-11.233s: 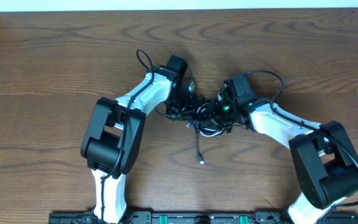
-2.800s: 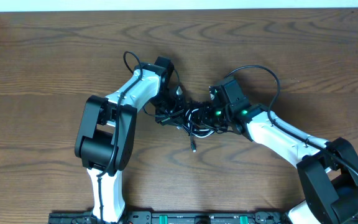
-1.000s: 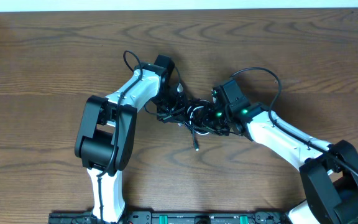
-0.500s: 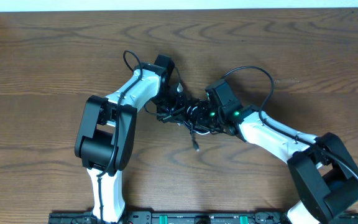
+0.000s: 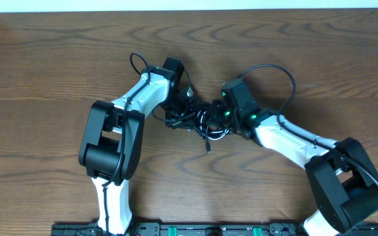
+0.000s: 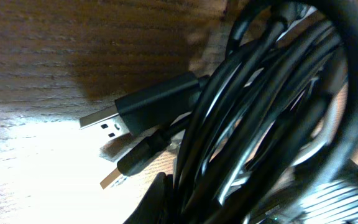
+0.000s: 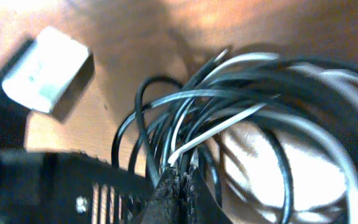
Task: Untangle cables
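Right tool (image 7: 179,185) tight on cables (image 7: 241,93) (left tool (image 5: 178,111) unclear)

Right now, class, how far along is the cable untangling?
Done: little. The cables are one knotted bundle of loops, with a few plug ends trailing free. In hand: the right gripper looks pinched shut on strands of the bundle. Left: separating every cord.

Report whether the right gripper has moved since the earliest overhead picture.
Yes. Against the grain of the table, the right gripper has shifted up in the overhead view.
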Robot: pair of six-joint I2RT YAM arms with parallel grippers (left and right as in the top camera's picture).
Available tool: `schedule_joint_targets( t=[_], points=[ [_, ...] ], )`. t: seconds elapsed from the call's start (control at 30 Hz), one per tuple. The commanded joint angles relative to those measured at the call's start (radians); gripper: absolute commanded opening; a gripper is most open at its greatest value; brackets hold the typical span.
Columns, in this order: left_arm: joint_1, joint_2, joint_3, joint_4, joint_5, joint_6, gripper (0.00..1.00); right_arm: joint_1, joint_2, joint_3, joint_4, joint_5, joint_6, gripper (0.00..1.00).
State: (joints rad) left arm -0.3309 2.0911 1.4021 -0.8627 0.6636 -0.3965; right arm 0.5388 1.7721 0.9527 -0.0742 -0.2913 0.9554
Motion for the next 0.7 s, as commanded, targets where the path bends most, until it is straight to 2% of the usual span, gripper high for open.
schedule_joint_targets(
  t=[0.0, 0.2, 0.33, 0.47, 0.6, 0.67],
  points=[
    [-0.002, 0.007, 0.019, -0.014, -0.002, -0.004, 0.08, -0.083, 0.008, 0.012, 0.019, -0.034, -0.011, 0.01],
    [-0.002, 0.007, 0.019, -0.016, -0.002, 0.004, 0.08, -0.161, 0.008, 0.012, 0.017, -0.060, -0.091, 0.01],
    [-0.002, 0.007, 0.019, -0.031, -0.002, 0.053, 0.08, -0.178, 0.008, 0.012, 0.018, -0.061, -0.089, 0.01],
    [-0.002, 0.007, 0.019, -0.053, -0.002, 0.133, 0.07, -0.216, 0.008, 0.012, 0.066, -0.181, 0.018, 0.01],
    [-0.003, 0.007, 0.019, -0.064, -0.026, 0.138, 0.08, -0.264, 0.008, 0.012, 0.174, -0.327, 0.129, 0.01],
    [-0.002, 0.007, 0.019, -0.063, -0.037, 0.138, 0.08, -0.281, 0.008, 0.012, 0.232, -0.368, 0.135, 0.01]
  ],
)
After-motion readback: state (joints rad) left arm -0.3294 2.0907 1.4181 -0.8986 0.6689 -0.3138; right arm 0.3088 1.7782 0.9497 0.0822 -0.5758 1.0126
